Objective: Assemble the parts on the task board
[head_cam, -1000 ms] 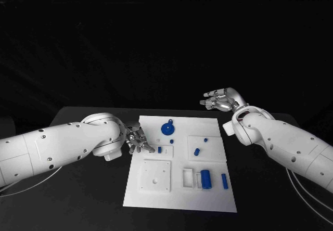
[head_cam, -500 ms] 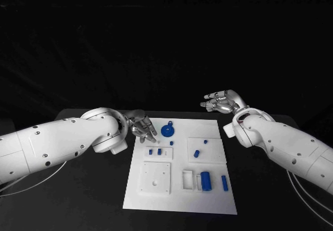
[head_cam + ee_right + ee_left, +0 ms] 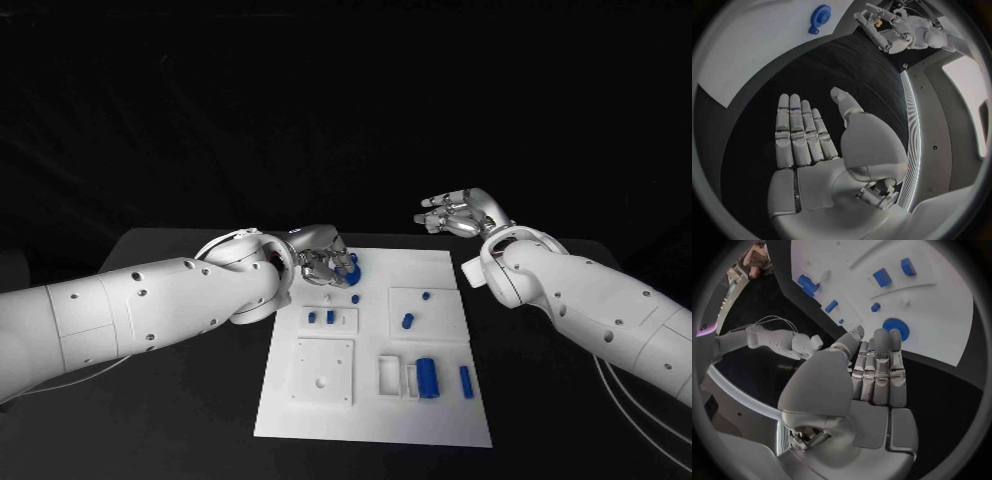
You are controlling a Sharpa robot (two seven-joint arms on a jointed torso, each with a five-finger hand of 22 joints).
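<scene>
While the left hand (image 3: 326, 258) hovers empty, fingers extended together, over the round blue disc part (image 3: 896, 328) at the task board's (image 3: 368, 415) far end, likely for a grasp. Right hand (image 3: 457, 213) waits flat and empty, beyond the desk's (image 3: 188, 420) far edge, clear of the work.

The left hand (image 3: 870, 380), fingers extended, holds nothing near the round blue part (image 3: 896, 328).

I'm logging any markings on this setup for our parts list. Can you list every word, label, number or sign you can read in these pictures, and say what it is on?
None can be read.
The white board, the blue parts such as the round disc and the cylinder, the left hand and the right hand show no writing or marks.
</scene>
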